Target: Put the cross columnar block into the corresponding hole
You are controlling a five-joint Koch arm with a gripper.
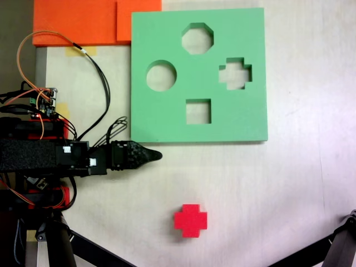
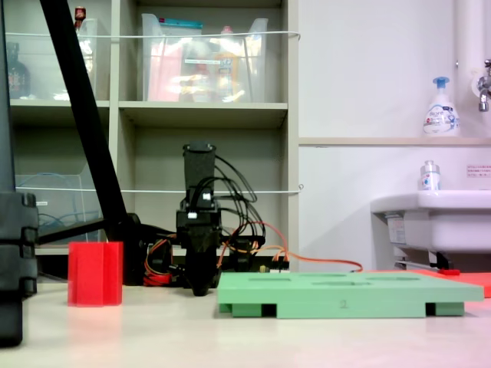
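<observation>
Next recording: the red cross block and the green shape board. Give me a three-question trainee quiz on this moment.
1. True or false: the cross columnar block already sits in the corresponding hole.
2. In the fixed view from above, which cutout of the green board lies nearest the gripper? A octagon, B circle, C square.
3. Fill in: the block stands on the ____, apart from the board.

Key
1. False: it stands on the table, below the board in that view.
2. C, the square cutout.
3. table

one red block [image 1: 190, 220], one green board [image 1: 167, 119], four cutouts
</observation>
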